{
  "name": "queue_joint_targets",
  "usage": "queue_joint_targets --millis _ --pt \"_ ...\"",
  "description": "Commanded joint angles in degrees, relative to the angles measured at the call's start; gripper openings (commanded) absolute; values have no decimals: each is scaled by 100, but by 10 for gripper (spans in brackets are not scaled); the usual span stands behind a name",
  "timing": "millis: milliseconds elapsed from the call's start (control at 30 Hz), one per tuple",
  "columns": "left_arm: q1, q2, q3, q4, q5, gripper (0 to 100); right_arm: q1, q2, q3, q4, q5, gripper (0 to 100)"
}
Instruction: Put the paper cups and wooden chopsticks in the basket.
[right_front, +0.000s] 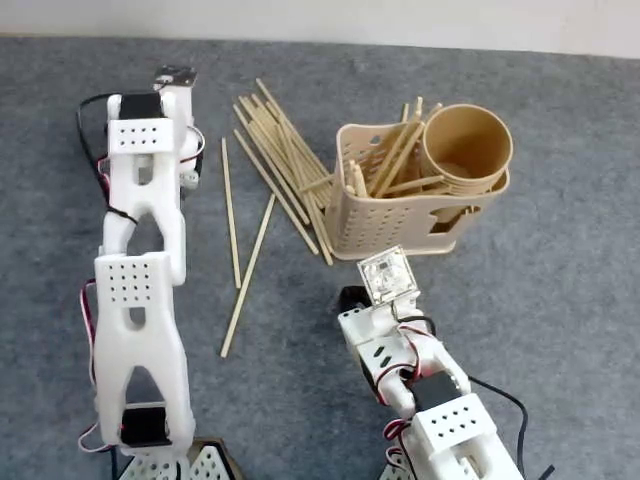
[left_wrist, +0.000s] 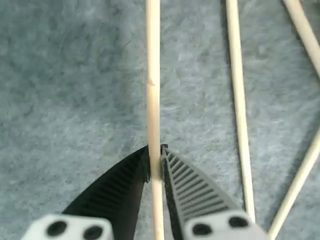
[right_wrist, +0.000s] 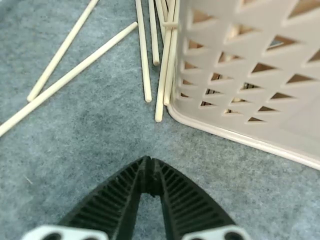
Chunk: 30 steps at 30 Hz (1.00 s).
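**Left wrist view: one chopstick pinched, plenty left to go**

We've got the left gripper clamped across one chopstick, mid-shaft, likely so it lifts level off the grey mat, out beyond the loose pile from the basket. The high view adds what that close-up can't: paper cups nested inside the basket beside stowed sticks. The right gripper, fingers together on nothing, sits near the basket's foot, parked clear by our reckoning.
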<state>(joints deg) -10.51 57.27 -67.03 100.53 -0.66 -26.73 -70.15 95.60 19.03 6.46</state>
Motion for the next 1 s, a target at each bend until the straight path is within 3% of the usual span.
queue_joint_targets --millis 0,200,433,767,967 --pt "215 -1051 -101 44 70 5 -13 -75 198 -110 79 5" --pt "760 -2607 224 44 70 5 -13 -75 198 -110 79 5" --pt "1956 -4470 233 -35 79 5 -13 -75 198 -110 79 5" --pt "2844 -5552 242 -2268 1301 5 -13 -75 198 -110 79 5" --pt "3257 -5508 277 -3332 1477 5 -13 -75 198 -110 79 5"
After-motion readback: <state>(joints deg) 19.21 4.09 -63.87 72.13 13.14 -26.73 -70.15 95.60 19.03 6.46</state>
